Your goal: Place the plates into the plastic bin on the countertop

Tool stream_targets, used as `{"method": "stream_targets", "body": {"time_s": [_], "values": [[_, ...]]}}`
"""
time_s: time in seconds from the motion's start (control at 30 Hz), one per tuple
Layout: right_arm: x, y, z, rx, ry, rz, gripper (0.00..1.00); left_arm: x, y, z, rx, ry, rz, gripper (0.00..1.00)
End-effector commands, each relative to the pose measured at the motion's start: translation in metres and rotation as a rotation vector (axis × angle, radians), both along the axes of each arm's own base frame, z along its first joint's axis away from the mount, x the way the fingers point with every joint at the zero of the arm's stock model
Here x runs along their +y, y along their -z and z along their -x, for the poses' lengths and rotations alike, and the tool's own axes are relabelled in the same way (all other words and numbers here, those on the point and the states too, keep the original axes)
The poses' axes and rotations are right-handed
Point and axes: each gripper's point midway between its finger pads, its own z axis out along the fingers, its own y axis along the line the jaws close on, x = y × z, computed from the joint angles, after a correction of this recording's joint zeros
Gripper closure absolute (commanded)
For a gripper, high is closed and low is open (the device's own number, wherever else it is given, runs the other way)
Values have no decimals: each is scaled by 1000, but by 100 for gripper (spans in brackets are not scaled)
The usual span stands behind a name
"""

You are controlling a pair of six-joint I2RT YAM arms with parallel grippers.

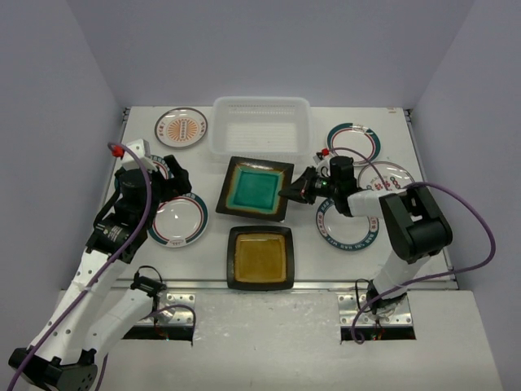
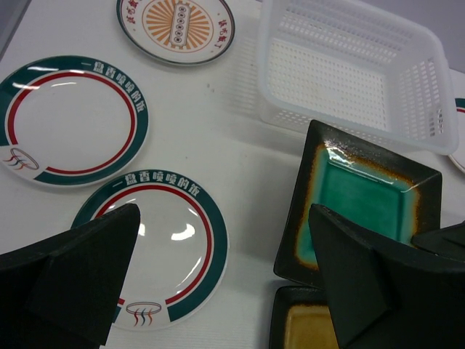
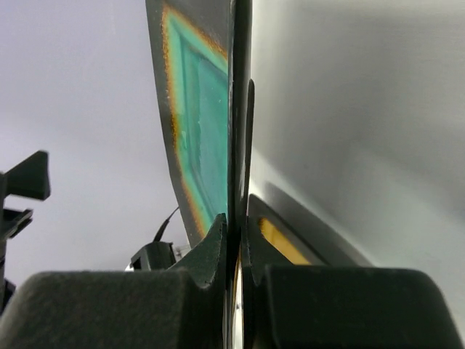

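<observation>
Dark-rimmed teal square plate [image 1: 254, 189], slightly skewed to the white lattice plastic bin [image 1: 260, 101], right rim pinched in the right jaws; left jaws gape empty.

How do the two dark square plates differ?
The teal square plate has a blue-green centre; the amber square plate has a honey-yellow one. The right gripper pinches the teal plate's edge, while the amber plate lies untouched. The teal plate sits next to the plastic bin; the amber plate is nearer the arm bases. Both are square with dark rims.
</observation>
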Motion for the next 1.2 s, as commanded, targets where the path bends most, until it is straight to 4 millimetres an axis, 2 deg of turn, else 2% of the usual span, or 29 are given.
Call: {"method": "stream_targets", "body": {"time_s": [0.0, 0.13, 0.27, 0.33, 0.4, 0.47, 0.53, 0.6, 0.63, 0.67, 0.73, 0.8, 0.83, 0.87, 0.93, 1.07, 1.1, 1.17], "values": [[25, -108, 16, -264, -179, -182, 100, 0, -13, -2, -54, -2, 14, 0], [29, -138, 21, -298, -212, -195, 100, 5, -16, -1, -65, -25, 14, 0], [31, -170, 1, -340, -191, -179, 100, 13, -22, 3, -88, -64, 20, 0], [32, -180, -21, -357, -177, -159, 100, 17, -25, 6, -100, -88, 19, 0], [28, -178, -38, -325, -157, -137, 100, 21, -26, 7, -103, -108, 19, 0], [27, -181, -65, -312, -142, -140, 100, 24, -27, 9, -109, -125, 19, 0], [20, -206, -100, -388, -116, -106, 100, 26, -28, 9, -112, -135, 17, 0], [14, -214, -136, -422, -96, -50, 100, 27, -27, 9, -111, -140, 13, 0], [10, -214, -152, -422, -90, -22, 100, 28, -27, 9, -109, -141, 9, 0], [5, -206, -164, -382, -79, 15, 100, 27, -26, 8, -103, -140, 6, 0], [-5, -199, -203, -413, -40, 59, 100, 27, -24, 7, -97, -140, 1, 0], [-16, -196, -234, -448, -25, 76, 100, 28, -24, 7, -94, -141, 0, 0], [-21, -180, -251, -452, -15, 95, 100, 27, -24, 7, -95, -138, 0, 0], [-27, -174, -263, -468, 3, 111, 100, 26, -24, 7, -96, -134, 0, 0], [-38, -179, -279, -516, 35, 132, 100, 25, -22, 6, -93, -124, 1, 0], [-49, -165, -297, -620, 57, 225, 100, 21, -19, 3, -76, -109, -1, 0], [-51, -171, -300, -648, 62, 234, 100, 20, -18, 2, -72, -103, 0, 0], [-54, -160, -308, -666, 63, 255, 100, 18, -16, 1, -67, -93, 0, 0]]}}
